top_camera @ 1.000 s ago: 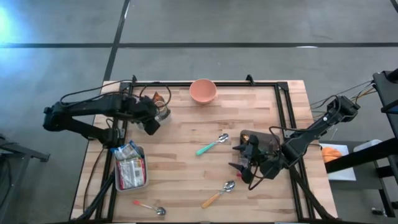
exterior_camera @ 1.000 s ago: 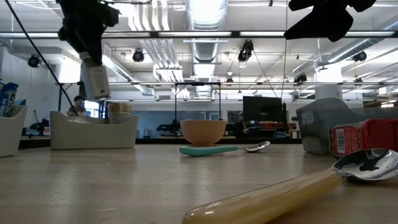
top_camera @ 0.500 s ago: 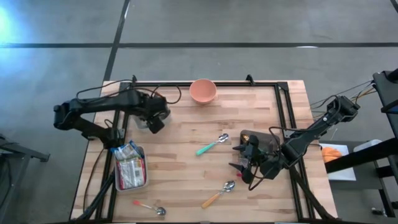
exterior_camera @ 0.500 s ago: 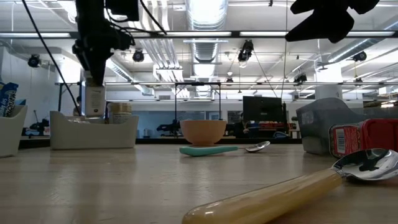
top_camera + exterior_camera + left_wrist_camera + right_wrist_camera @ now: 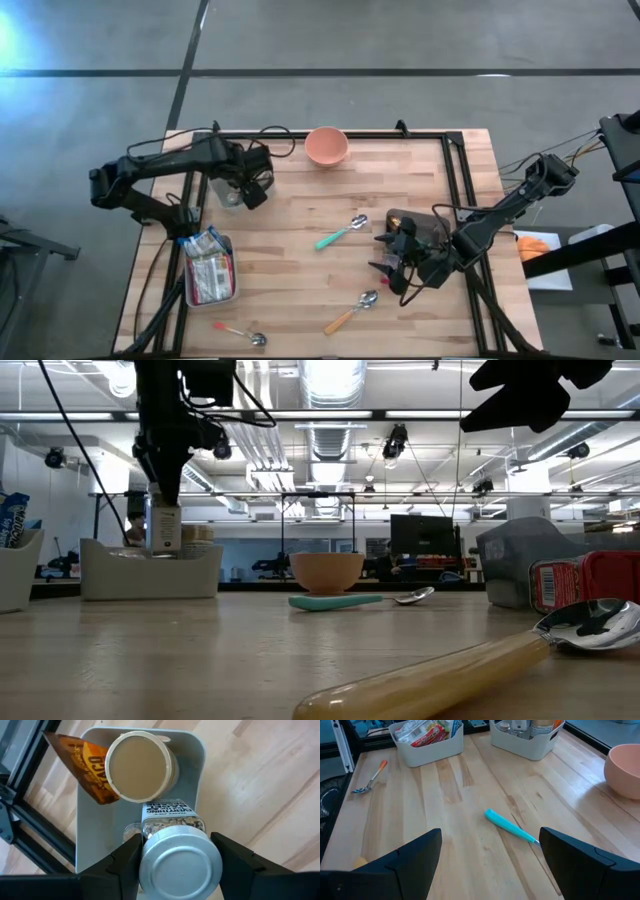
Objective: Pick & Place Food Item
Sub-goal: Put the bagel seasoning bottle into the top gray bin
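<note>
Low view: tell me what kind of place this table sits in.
Probably a large robotics lab or workshop. Beyond the wooden table the low view shows an open industrial ceiling with exposed ducts and strip lights, a monitor on a far bench, and a bare concrete floor in the high view.

My left arm reaches from the left edge of the table toward its far left corner, with the elbow bent and the wrist turned down. The left gripper (image 5: 180, 865) points straight down and its two fingers (image 5: 125, 862) are closed on both sides of a jar with a metal lid (image 5: 180, 865). In the low view I see this gripper (image 5: 165, 490) hanging vertical. My right arm comes in from the right side, stretched low over the table. The right gripper (image 5: 392, 262) hovers with its fingers (image 5: 415, 855) spread wide apart, and nothing is between them
</note>
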`<action>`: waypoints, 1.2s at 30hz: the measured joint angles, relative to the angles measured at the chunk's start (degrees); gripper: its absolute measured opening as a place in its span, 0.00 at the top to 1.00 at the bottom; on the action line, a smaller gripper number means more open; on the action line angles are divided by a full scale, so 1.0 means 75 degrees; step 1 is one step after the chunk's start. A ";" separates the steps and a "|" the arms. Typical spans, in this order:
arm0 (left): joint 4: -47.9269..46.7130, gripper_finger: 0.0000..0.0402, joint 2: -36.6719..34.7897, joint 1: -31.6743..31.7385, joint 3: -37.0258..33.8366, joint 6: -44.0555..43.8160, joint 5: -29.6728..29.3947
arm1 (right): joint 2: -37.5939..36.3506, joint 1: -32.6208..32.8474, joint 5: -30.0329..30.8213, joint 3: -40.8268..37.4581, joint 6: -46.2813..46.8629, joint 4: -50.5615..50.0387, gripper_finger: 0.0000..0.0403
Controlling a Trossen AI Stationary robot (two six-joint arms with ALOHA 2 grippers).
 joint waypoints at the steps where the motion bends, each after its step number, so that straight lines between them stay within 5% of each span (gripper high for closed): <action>1: 0.0020 0.51 0.0012 0.0031 -0.0011 0.0011 0.0044 | 0.0000 -0.0001 -0.0002 -0.0003 -0.0001 0.0006 0.17; 21: 0.1100 0.51 0.0033 0.0817 -0.0971 0.0749 0.1108 | 0.0000 -0.0001 0.0001 -0.0085 -0.0001 0.0010 0.17; 36: 0.1418 0.51 0.0062 0.1435 -0.1563 0.0955 0.1195 | 0.0000 -0.0001 0.0004 -0.0085 -0.0030 0.0007 0.17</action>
